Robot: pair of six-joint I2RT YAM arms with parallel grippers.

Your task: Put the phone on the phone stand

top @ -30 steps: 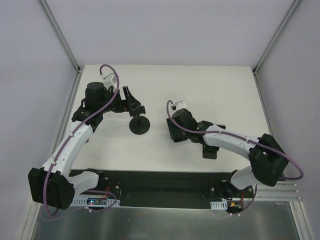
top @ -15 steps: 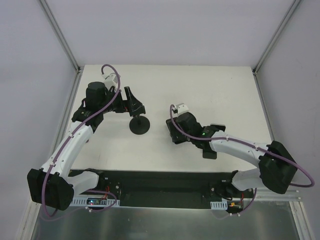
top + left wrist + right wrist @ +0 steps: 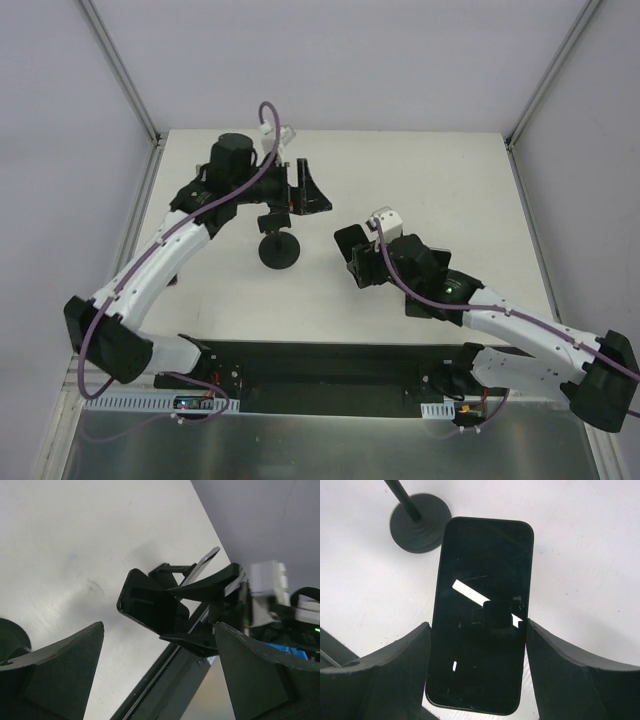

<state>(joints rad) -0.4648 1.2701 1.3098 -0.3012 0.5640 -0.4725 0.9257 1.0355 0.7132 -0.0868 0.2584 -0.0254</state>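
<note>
sitting bolted along a black base strip (image 3: pixel 320 365) at the near edge, both arms reaching out over a white matte table (image 3: pixel 450 170).

clamping the phone (image 3: pixel 482 580) in the right gripper (image 3: pixel 477 626), pressing the two black wedge-shaped fingers (image 3: pixel 385 675) against its long sides toward the lower end. showing a glossy black slab with rounded corners, a white streak of glare slanting across the glass. tilting above the tabletop in the left wrist view.

keeping the phone just to the right of the phone stand (image 3: pixel 280 250), apart from it and not yet set on it. standing past the phone's far left corner in the right wrist view: a flat round matte-black disc with a thin pole rising from its middle. carrying a small black clamp on top in the overhead view.

hovering just beyond the stand's top, spreading the left gripper (image 3: pixel 310 192) wide and grasping nothing. framing only open air between its two dark fingers (image 3: pixel 55 675), looking across at the phone and the right gripper.

leaving open white surface past both grippers toward the far edge and the right edge. ending at pale walls, with slanted metal posts (image 3: pixel 120 70) running up from the far corners.
</note>
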